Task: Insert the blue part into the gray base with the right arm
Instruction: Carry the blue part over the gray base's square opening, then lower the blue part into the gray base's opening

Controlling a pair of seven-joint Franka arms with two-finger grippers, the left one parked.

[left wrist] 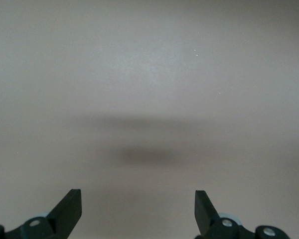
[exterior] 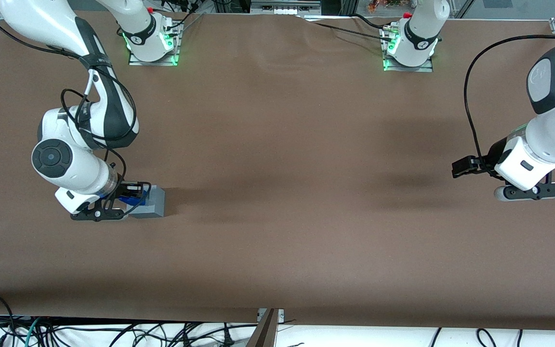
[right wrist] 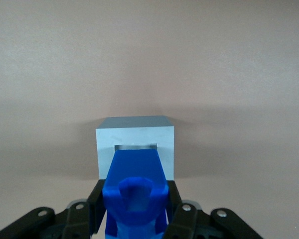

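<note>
Blue part (right wrist: 134,191), pinched between the gripper (exterior: 130,197) jaws, sat with its tapered end at the gray base (right wrist: 135,135) recess (depth unclear), so pressing straight, without tilt, looked the best way to seat it.

blue part (right wrist: 135,191): 1, clamped in the gripper (right wrist: 134,209), over the base | gray base (right wrist: 135,139): 1 | gripper: 1, on the right arm (exterior: 72,159), low at the working arm's end | desk (exterior: 282,193): 1, brown top | square recess in base: 1
</note>
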